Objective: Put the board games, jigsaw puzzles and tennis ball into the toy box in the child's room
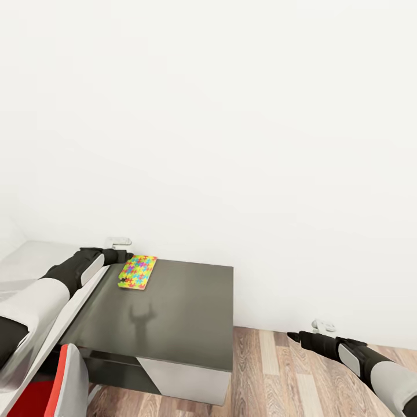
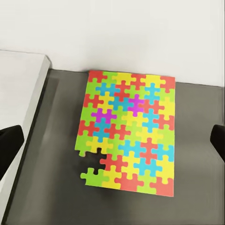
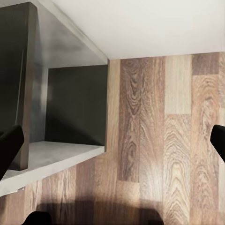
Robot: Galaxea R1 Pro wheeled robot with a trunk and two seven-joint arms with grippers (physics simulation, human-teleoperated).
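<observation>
1. Progress: one thin flat jigsaw puzzle board of yellow, pink, blue and green interlocking pieces point(image 1: 138, 271) lies unlifted on the dark grey cabinet top point(image 1: 185, 313) of the table. I judge the task to be at an early or middle stage; the toy box, the ball and the game boxes are not visible here, so I cannot tell how many are already stowed.
2. Location: the puzzle sits at the rear left corner of the dark top, close to the white wall point(image 1: 231, 145) and just beside the raised pale grey desk top point(image 1: 35, 263).
3. Orientation: it lies flat. Its long axis runs from the wall edge toward the front edge, slightly skewed. A few pieces are missing at one near corner.
4. My left claw point(image 1: 119, 242) hovers above the puzzle's rear end, fingers spread wide, pinching nothing.
5. My right claw point(image 1: 322, 326) hangs over the wood-plank floor point(image 1: 272, 376) off the table's right side, also spread and empty.
6. Remaining: grasp this puzzle and carry it to the toy box
</observation>
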